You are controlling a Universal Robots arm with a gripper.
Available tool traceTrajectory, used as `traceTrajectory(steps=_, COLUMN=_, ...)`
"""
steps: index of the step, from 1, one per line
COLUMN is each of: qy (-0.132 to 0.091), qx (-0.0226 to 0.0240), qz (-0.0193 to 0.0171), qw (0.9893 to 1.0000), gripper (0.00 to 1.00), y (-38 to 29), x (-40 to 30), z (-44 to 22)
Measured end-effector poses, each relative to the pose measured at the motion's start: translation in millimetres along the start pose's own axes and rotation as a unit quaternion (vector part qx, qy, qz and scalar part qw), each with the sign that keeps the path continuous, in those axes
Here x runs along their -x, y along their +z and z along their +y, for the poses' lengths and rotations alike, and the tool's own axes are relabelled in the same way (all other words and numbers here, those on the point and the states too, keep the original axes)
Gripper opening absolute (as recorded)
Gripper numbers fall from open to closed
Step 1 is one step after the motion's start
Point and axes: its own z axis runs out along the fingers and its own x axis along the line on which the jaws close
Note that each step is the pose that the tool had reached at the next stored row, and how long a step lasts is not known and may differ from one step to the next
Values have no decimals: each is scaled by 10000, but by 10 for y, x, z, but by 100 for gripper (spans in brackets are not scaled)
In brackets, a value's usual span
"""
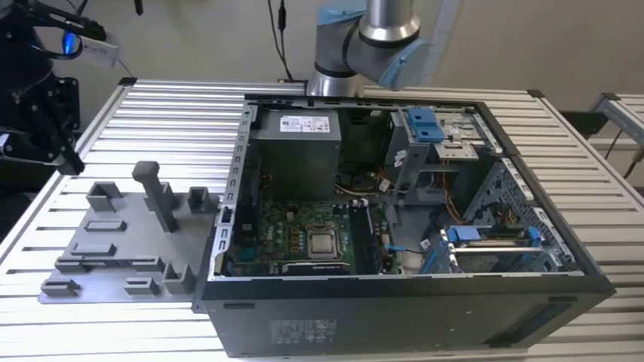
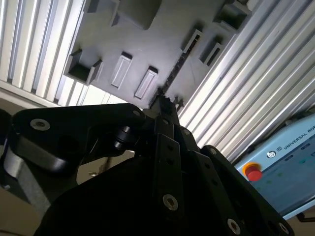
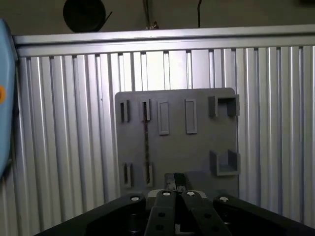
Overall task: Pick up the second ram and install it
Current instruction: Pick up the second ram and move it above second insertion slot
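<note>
The second ram [image 3: 146, 142] is standing on edge in a slot of the grey tray [image 3: 197, 157], which is lying near the table's [image 1: 151, 105] edge at the exterior view's left, so neither pickup nor installing is done. The hand [image 3: 176, 181] is hovering above the tray, not touching the ram; it is clenched, with nothing in it. The open computer case [image 1: 403, 317] is sitting just beside the tray, its side wall rising between tray and motherboard [image 1: 292, 234]

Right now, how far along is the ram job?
Done: nothing that shows for certain. The slot pair beside the ram is empty, but I cannot tell if a stick sits in the case. In hand: the gripper hangs over the tray, close to the ram, which stands on edge in its slots. Left: the pick-up and the install.
</note>
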Motion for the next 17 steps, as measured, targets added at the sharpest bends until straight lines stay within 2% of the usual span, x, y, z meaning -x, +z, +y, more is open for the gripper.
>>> traceTrajectory(steps=6, qy=-16, qx=-1, qz=-5, qw=10000, gripper=11, y=0, x=-10, z=-1)
traceTrajectory(steps=10, qy=-15, qx=-1, qz=-6, qw=10000, gripper=11, y=21, x=-94, z=-8)
traceTrajectory(steps=12, qy=-15, qx=-2, qz=-10, qw=10000, gripper=11, y=30, x=-141, z=-32)
traceTrajectory(steps=15, qy=-15, qx=-1, qz=-11, qw=10000, gripper=11, y=37, x=-170, z=-98)
traceTrajectory(steps=17, qy=-15, qx=-1, qz=-11, qw=10000, gripper=11, y=38, x=-170, z=-99)
